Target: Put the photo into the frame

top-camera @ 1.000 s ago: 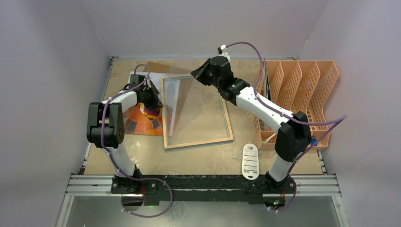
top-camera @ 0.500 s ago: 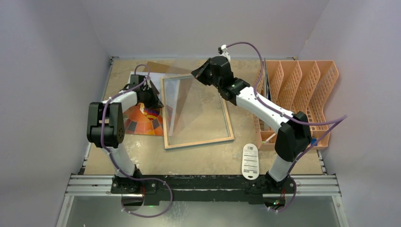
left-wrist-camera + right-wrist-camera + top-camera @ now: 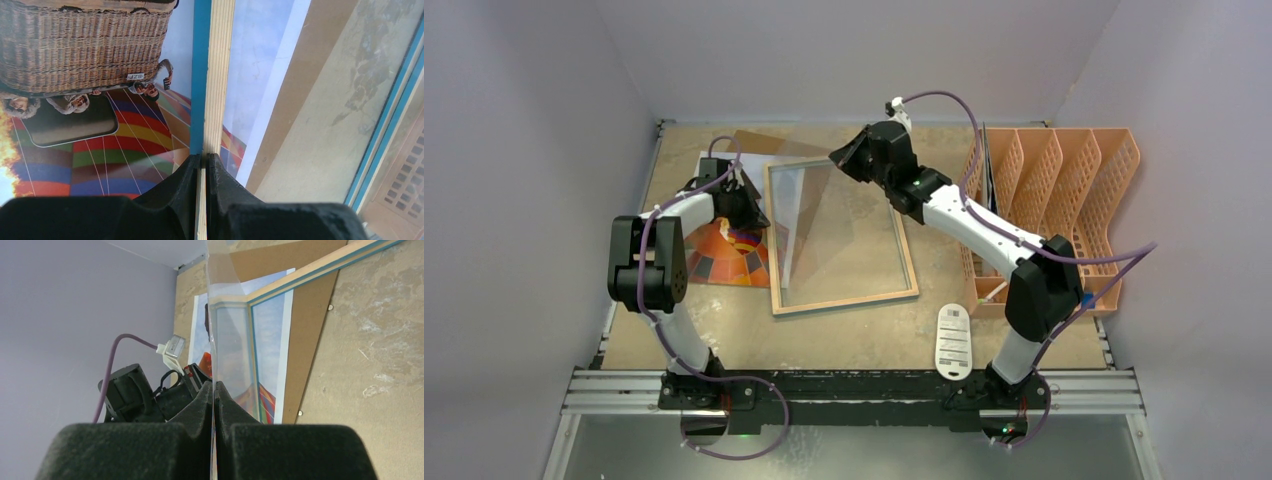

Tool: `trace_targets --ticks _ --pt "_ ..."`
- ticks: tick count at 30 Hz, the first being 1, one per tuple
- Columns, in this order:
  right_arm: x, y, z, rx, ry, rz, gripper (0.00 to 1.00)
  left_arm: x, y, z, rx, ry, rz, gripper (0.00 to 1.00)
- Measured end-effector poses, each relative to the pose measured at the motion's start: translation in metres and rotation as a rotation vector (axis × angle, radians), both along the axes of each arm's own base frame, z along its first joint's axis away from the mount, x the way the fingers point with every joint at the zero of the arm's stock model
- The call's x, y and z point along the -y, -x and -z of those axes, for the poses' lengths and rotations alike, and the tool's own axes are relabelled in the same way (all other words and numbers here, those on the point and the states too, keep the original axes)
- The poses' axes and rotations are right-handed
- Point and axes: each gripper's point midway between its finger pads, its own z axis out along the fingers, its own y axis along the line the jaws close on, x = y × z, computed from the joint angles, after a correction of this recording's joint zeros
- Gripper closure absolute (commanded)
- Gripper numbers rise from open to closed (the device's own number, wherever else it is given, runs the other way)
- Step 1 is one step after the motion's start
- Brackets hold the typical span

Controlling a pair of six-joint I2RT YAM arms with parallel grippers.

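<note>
Overhead view: moderately bright, even, soft light from above, with faint diffuse shadows under the arms on the table (image 3: 854, 330) and a pale sheen across the tilted clear pane (image 3: 809, 215). Left wrist view: bright and well saturated, photo (image 3: 100, 125) and frame (image 3: 217, 75) in crisp focus, the left gripper (image 3: 202, 157) dark, featureless and soft at the bottom edge. Right wrist view: the right gripper (image 3: 214, 387) is a blurred black mass, the pane nearly edge-on and carrying mild reflections, the background reasonably sharp.
</note>
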Motion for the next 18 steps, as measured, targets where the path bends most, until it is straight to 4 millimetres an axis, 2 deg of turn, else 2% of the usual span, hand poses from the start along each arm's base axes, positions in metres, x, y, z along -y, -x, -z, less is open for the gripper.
trace_targets --ticks 5,18 --pt "0.0000 0.0012 0.0055 -0.007 0.004 -0.004 1.00 0.0001 -0.0001 0.0000 0.000 0.000 0.000 0.90" --pt "-0.0018 0.0022 0.0051 -0.007 -0.002 -0.015 1.00 -0.0001 -0.0001 0.0000 0.000 0.001 0.000 0.90"
